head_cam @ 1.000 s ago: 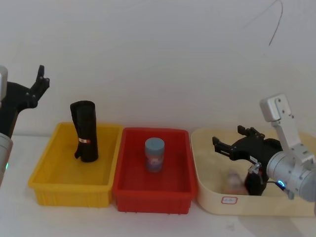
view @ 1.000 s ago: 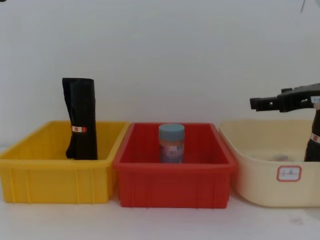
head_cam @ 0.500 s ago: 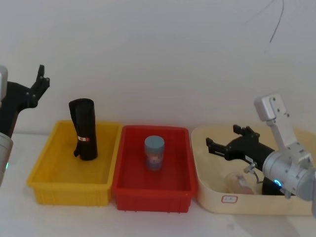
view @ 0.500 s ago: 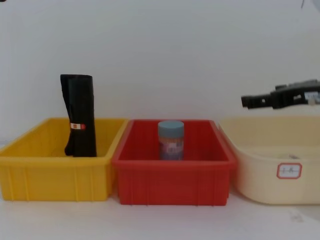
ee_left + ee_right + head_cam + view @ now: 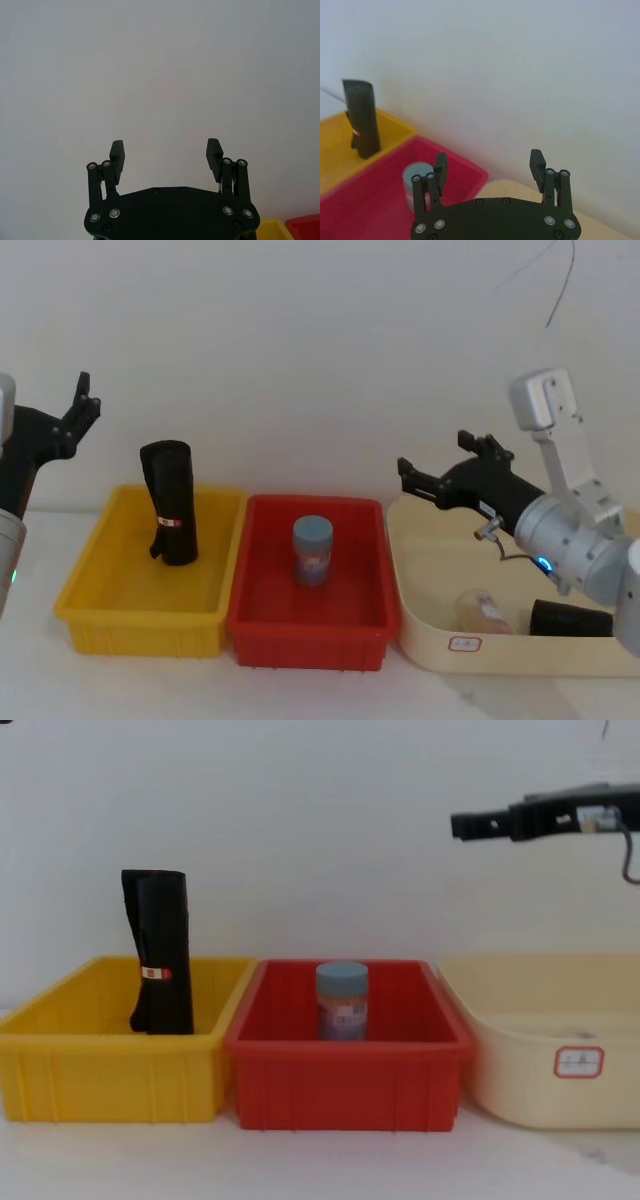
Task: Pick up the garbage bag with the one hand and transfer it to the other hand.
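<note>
The garbage bag (image 5: 170,502) is a black roll with a white-and-red band, standing upright at the back of the yellow bin (image 5: 130,625); it also shows in the chest view (image 5: 160,965) and far off in the right wrist view (image 5: 362,117). My left gripper (image 5: 83,400) hangs raised at the far left, up and to the left of the bag, open and empty (image 5: 165,155). High over the near corner of the cream tub, my right gripper (image 5: 432,458) points towards the red bin, open with nothing between its fingers (image 5: 488,164). The chest view has it high on the right (image 5: 465,824).
A red bin (image 5: 310,640) in the middle holds a blue-capped jar (image 5: 312,550). The cream tub (image 5: 500,655) on the right holds another black roll (image 5: 570,618) lying down and a clear bottle (image 5: 485,610). A white wall stands close behind the bins.
My right gripper has risen out of the cream tub and swung left towards the red bin. The black roll that stood beside it in the tub now lies flat. The left arm has not moved.
</note>
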{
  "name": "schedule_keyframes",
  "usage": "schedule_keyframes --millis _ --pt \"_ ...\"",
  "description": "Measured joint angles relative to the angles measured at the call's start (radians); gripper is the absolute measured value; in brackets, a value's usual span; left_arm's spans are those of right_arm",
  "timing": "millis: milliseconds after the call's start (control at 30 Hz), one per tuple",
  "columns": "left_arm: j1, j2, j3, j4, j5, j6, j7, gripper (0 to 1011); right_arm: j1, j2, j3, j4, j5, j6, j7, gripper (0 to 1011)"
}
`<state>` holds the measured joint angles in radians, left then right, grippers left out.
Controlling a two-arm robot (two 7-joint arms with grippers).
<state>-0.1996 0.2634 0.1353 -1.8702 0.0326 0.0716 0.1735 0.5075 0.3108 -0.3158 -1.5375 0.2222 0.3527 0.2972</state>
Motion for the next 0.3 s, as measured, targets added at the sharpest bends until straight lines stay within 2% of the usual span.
schedule_keyframes --millis 300 --pt "0.000 0.000 0.000 0.000 0.000 0.000 0.000 1001 -0.020 -0.030 -0.014 -0.071 -0.014 0.010 -0.028 999"
